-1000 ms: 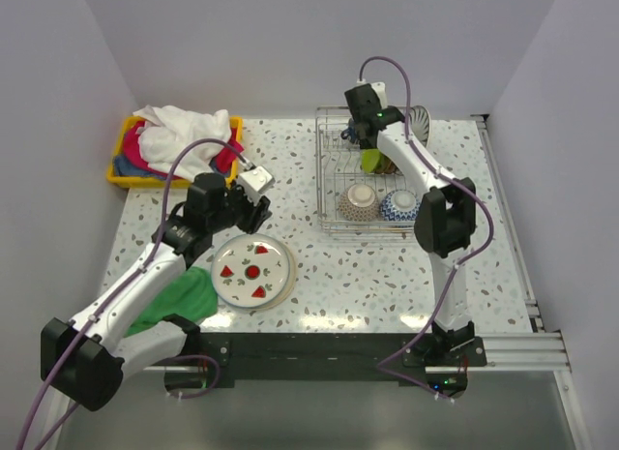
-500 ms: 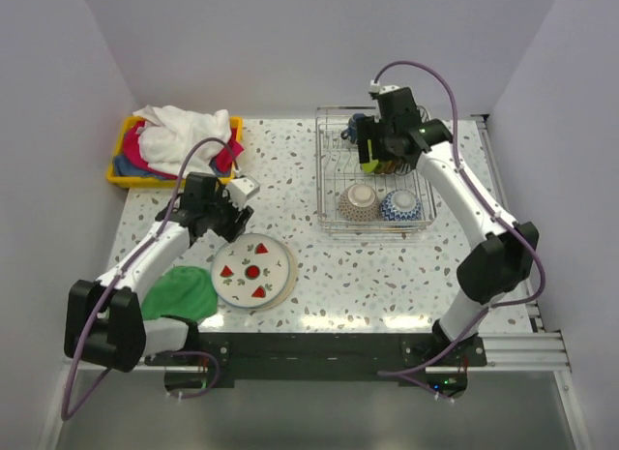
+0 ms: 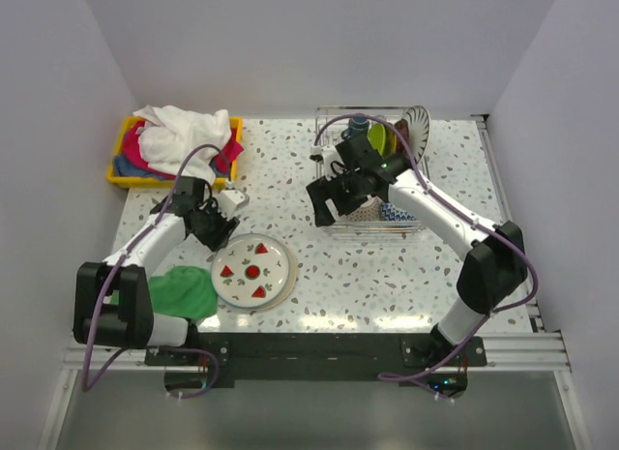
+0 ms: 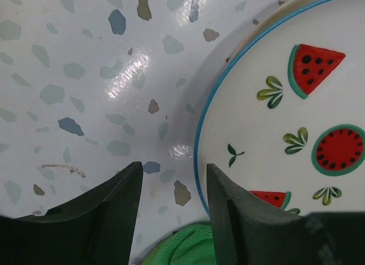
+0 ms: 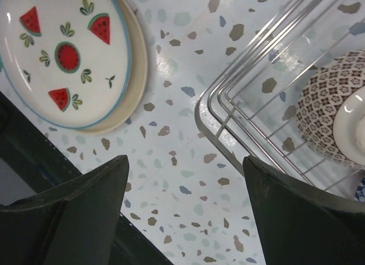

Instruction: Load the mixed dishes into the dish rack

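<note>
Hovering low over the tabletop [image 3: 368, 276], the left end effector [image 4: 171, 219] was released, nothing btwn its fingers, w/ the blue rim of the watermelon-print plate [image 3: 253, 270] right below the gap. That plate lay flat on the tabletop, well apart from the dish rack [image 5: 231, 80]. A cream rim [image 5: 140, 65] peeked out under it, and a green cloth [image 3: 184, 290] sat just beside it. The right end effector [image 5: 185, 219] was spread wide and empty, over bare tabletop just beside the rack's near-left corner. Inside the rack: a brown-patterned bowl [image 5: 322, 105] bottom up, a blue-white bowl [image 3: 397, 213] next to it, and a striped plate [image 3: 418, 121] upright at the back.
</note>
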`<state>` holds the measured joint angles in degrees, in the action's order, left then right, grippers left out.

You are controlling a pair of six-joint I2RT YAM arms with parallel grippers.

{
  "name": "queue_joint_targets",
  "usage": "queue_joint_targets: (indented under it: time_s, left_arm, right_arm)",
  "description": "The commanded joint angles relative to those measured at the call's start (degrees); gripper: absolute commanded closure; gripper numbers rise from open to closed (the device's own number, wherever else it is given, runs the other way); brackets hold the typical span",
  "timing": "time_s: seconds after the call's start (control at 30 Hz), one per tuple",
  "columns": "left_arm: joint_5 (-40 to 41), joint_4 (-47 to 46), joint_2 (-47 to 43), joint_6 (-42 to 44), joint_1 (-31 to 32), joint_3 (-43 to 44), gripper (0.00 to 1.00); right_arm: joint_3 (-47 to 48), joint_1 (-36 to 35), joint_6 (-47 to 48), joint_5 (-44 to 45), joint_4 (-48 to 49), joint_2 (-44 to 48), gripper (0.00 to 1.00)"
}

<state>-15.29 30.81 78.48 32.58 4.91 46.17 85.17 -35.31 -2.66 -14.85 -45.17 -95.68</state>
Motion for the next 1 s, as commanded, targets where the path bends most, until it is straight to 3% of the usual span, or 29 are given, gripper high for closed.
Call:
queue_joint_targets:
  time_s: [0.0,0.27,0.37,0.4,0.53,0.97]
  left_arm:
    - [-3.9,2.9,2.0,0.8,-2.8,0.3,0.49]
    - [-10.7,7.6,6.6,2.1,-4.9,0.3,0.64]
    - [-12.3,9.0,7.6,3.1,-6.2,0.8,0.76]
    - [-12.9,9.3,7.8,3.6,-6.3,1.0,0.87]
    - [-13.5,10.6,8.4,3.9,-6.9,1.8,1.00]
    - [-17.3,16.2,1.5,11.0,-8.4,6.0,1.00]
  right_arm:
    - [3.4,-0.5,1.2,-6.8,2.5,-2.0,0.15]
    - [9.5,-2.5,1.5,-11.3,4.6,-8.7,0.14]
    - [11.7,-3.6,2.0,-11.1,5.4,-11.9,0.14]
    - [12.3,-3.9,2.1,-11.2,5.6,-13.7,0.14]
    - [16.5,-6.9,4.8,-12.5,5.1,-19.1,0.14]
    - [20.7,-10.0,10.3,-22.9,5.5,-29.3,0.10]
